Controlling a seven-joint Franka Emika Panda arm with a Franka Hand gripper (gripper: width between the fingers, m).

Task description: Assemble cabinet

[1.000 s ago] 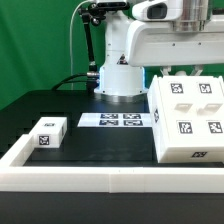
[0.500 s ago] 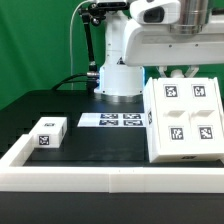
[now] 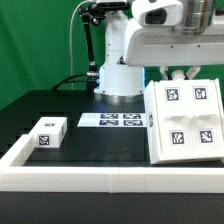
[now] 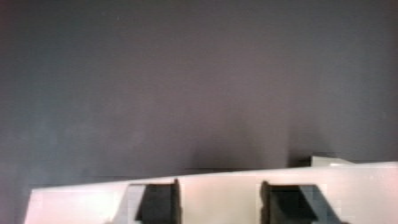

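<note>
The big white cabinet body (image 3: pixel 185 122), carrying several marker tags, stands tilted on the black table at the exterior view's right, with its upper edge raised. My gripper (image 3: pixel 178 76) grips that upper edge from above. In the wrist view my gripper (image 4: pixel 219 192) has its two dark fingers (image 4: pixel 157 202) on either side of the white panel (image 4: pixel 80 205), closed on it. A small white box-shaped part (image 3: pixel 47 132) with a tag lies apart at the exterior view's left.
The marker board (image 3: pixel 113 120) lies flat at the back centre, just left of the cabinet body. A white raised wall (image 3: pixel 100 178) borders the table's front and left. The arm's white base (image 3: pixel 120 78) stands behind the marker board.
The cabinet body was already tilted up; its gripped upper edge shifted slightly to the exterior view's left. The small box has not moved.
</note>
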